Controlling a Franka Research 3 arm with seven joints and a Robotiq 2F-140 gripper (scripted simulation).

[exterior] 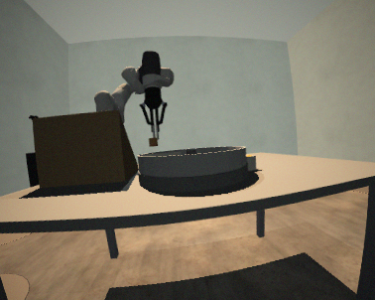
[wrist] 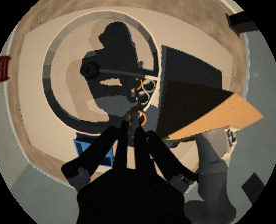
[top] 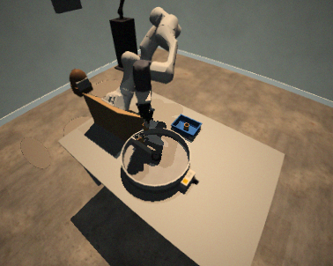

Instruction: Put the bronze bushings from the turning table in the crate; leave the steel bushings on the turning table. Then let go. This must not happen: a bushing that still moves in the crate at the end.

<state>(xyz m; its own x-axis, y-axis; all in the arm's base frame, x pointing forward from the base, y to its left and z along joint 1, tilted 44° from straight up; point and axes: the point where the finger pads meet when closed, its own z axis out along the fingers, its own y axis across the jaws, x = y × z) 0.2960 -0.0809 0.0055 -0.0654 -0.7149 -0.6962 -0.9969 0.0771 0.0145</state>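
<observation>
Top view: we had the gripper [top: 146, 122] [exterior: 155, 134] [wrist: 131, 117] closed on a bronze bushing [top: 144, 125] [exterior: 153, 142] [wrist: 144, 118], held above the far edge of the turning table [top: 187, 159] [exterior: 191, 165] [wrist: 47, 80]. From the hand, the crate [top: 181, 132] [wrist: 81, 152] lay off to the right in that view, toward the lower left in the wrist view, one bushing [top: 187, 128] already inside. We judged the coming move a sideways carry, then a lowering beside that bushing.

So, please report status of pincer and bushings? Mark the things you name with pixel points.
Pincer [exterior: 155, 137] [wrist: 131, 117] shut on bronze bushing [exterior: 153, 142] [wrist: 140, 119], above table height. One bushing [top: 186, 126] in blue crate [top: 179, 130]. Rim of turning table [top: 189, 154] [exterior: 191, 166] [wrist: 45, 75] close by.
</observation>
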